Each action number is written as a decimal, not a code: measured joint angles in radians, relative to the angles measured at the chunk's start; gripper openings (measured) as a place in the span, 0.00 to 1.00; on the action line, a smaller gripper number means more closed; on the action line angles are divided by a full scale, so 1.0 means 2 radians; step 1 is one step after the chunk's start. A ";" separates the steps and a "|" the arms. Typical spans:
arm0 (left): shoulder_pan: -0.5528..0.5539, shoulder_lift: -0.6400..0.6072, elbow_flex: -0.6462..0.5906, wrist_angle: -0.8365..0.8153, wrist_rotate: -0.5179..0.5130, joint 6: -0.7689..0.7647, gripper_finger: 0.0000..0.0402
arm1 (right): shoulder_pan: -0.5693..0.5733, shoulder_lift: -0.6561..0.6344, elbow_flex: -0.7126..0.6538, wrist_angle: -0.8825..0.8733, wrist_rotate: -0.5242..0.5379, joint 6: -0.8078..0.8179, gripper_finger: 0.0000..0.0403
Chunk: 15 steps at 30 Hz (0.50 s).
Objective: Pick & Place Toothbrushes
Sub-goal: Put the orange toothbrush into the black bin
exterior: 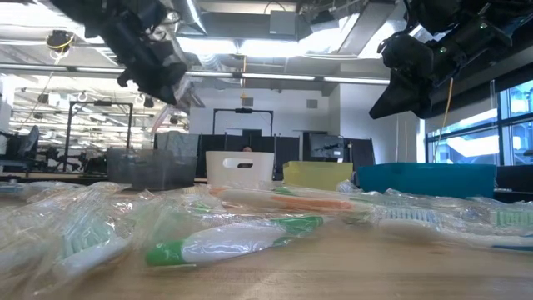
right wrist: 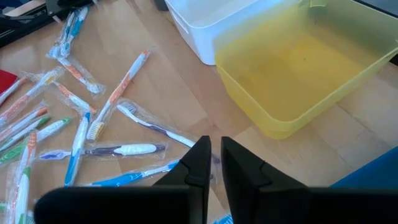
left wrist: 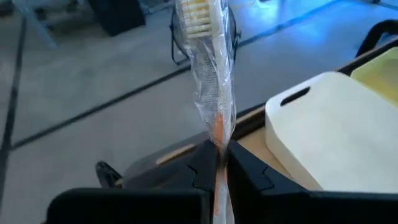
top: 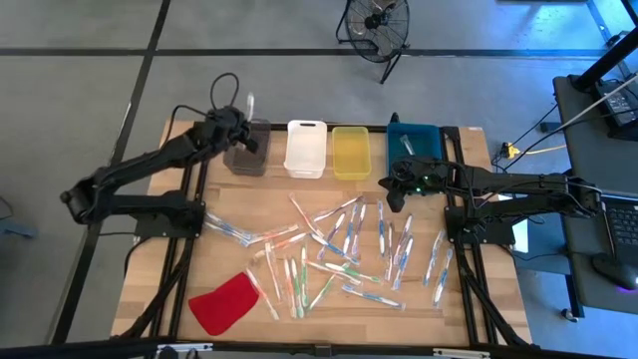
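Observation:
Several wrapped toothbrushes point(top: 344, 249) lie flat, scattered over the middle of the wooden table, with pink, green, blue or orange parts; the right wrist view shows some of these toothbrushes point(right wrist: 124, 149). My left gripper point(top: 242, 125) hangs above the grey bin point(top: 247, 152) at the table's far left, shut on one toothbrush point(left wrist: 211, 81) in a clear wrapper. My right gripper point(top: 391, 180) hovers near the yellow bin point(right wrist: 298, 68), above the table. Its fingers point(right wrist: 214, 163) are shut to a thin gap and hold nothing. My left gripper pinches the toothbrush between its two fingers at the orange handle point(left wrist: 219, 144), wrapper and all. The bristle head point(left wrist: 196, 15) sticks out well beyond the fingertips, crosswise to the fingers. The brush is lifted clear of the table, over the grey bin.
Four bins stand in a row along the far edge: grey, white point(top: 306, 148), yellow point(top: 351, 152) and blue point(top: 414, 140). A flat red cloth-like piece point(top: 224, 302) lies at the near left. A fan point(top: 377, 25) stands on the floor beyond the table.

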 joint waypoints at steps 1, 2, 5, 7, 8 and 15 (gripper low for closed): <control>0.006 0.005 0.000 0.000 0.012 -0.003 0.04 | 0.000 0.000 0.000 0.000 0.000 0.000 0.10; 0.012 0.010 0.000 0.000 0.021 -0.005 0.04 | 0.000 0.000 0.000 0.000 0.000 0.000 0.10; 0.022 0.028 0.000 0.002 0.029 -0.006 0.04 | 0.000 0.000 0.000 0.000 0.000 0.000 0.08; 0.027 0.040 0.000 0.001 0.030 -0.009 0.04 | 0.000 0.000 0.000 0.000 0.000 0.000 0.07; 0.030 0.045 0.000 0.001 0.031 -0.009 0.04 | 0.000 0.000 0.000 0.000 0.000 0.000 0.06; 0.038 0.076 0.000 -0.004 0.040 -0.027 0.04 | 0.000 0.000 0.000 0.000 0.000 0.000 0.02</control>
